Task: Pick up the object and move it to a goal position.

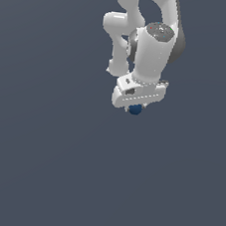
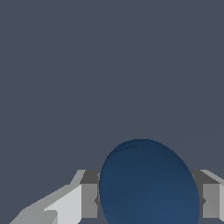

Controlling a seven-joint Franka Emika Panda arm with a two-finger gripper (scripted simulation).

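Note:
The object is a small dark blue smooth ball (image 1: 135, 109). In the exterior view it sits just under the white hand of my arm, partly hidden by it. In the wrist view the ball (image 2: 148, 183) fills the space between my two grey fingertips (image 2: 89, 200), which press against its two sides. My gripper (image 1: 135, 107) is shut on the ball; in the wrist view the gripper (image 2: 148, 200) has the ball squarely between its pads. I cannot tell whether the ball rests on the surface or is lifted off it.
A plain dark grey-blue surface (image 1: 38, 166) spreads all around the arm in both views. The white arm links (image 1: 120, 30) rise behind the hand toward the top of the exterior view.

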